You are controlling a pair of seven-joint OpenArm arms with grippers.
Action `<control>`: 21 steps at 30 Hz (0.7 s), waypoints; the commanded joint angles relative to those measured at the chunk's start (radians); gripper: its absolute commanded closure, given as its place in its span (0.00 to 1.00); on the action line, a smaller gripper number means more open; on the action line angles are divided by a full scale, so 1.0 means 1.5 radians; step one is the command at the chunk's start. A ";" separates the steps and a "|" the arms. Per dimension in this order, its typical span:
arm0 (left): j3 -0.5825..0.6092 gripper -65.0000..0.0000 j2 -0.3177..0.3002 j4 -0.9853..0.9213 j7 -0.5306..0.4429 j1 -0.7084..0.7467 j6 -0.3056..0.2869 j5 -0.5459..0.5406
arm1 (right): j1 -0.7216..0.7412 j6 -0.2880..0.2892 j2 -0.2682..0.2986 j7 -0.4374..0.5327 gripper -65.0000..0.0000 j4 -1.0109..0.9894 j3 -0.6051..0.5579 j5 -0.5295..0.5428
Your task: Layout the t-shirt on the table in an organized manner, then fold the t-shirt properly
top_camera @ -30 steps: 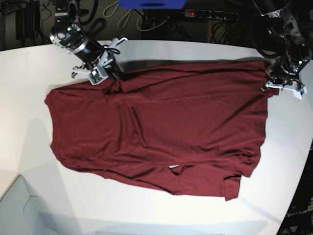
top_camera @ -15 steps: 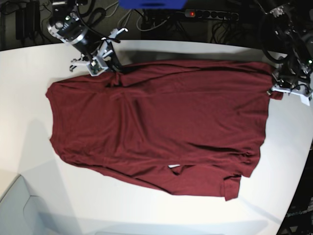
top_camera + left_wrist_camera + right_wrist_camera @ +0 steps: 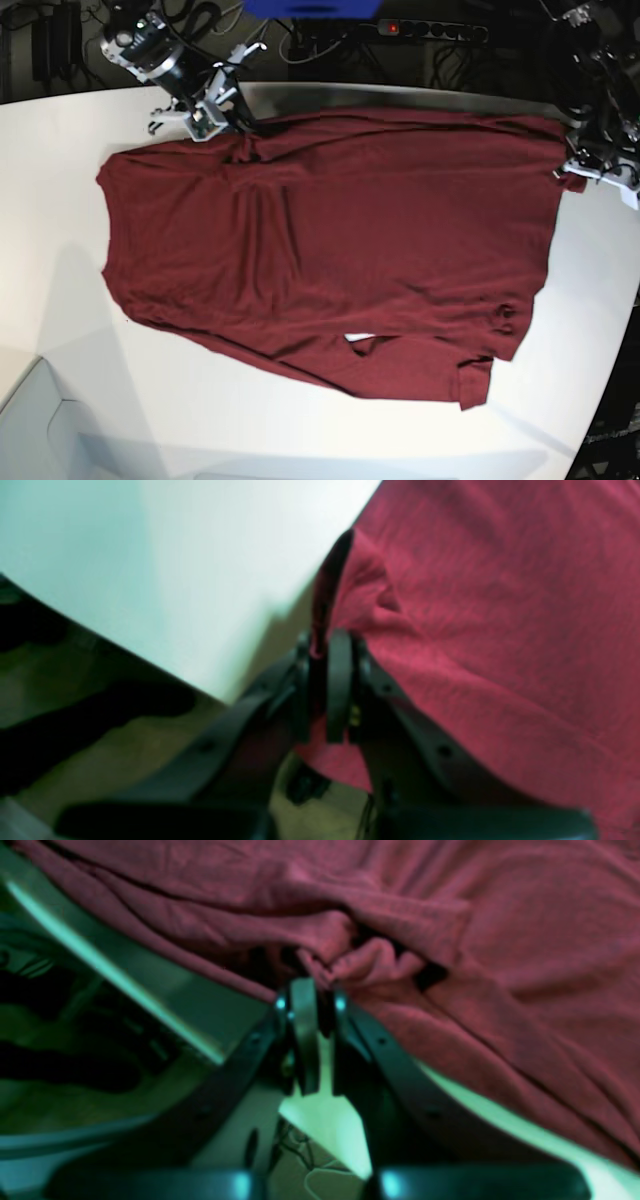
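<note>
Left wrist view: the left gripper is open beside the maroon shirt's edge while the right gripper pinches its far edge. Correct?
Not quite. The left wrist view shows the left gripper shut on the maroon shirt, fabric pinched between its fingers. The right gripper does pinch the far edge.

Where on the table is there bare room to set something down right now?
Bare table shows left of the t-shirt, along the near edge below its hem, and in a strip at the right edge. The far edge is crowded: the right gripper and left gripper each pinch the shirt there.
</note>
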 commanded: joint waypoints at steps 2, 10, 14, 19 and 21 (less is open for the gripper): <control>-0.004 1.00 -0.012 0.013 -0.011 -0.006 -0.001 -0.002 | -0.015 0.002 0.002 0.019 1.00 0.013 -0.007 0.013; -0.004 1.00 -0.025 0.015 -0.010 -0.006 -0.001 -0.003 | -0.021 0.002 0.012 0.019 1.00 0.013 -0.037 0.013; -0.004 1.00 -0.027 0.012 -0.010 -0.010 -0.001 -0.003 | -0.018 0.002 0.043 0.018 1.00 0.013 -0.065 0.013; -0.001 1.00 -0.042 0.006 -0.011 -0.031 -0.001 -0.003 | 0.004 0.002 0.043 0.014 1.00 0.013 -0.065 0.013; 0.000 1.00 -0.045 -0.002 -0.011 -0.035 -0.001 -0.003 | 0.016 0.002 0.043 0.013 1.00 0.011 -0.064 0.012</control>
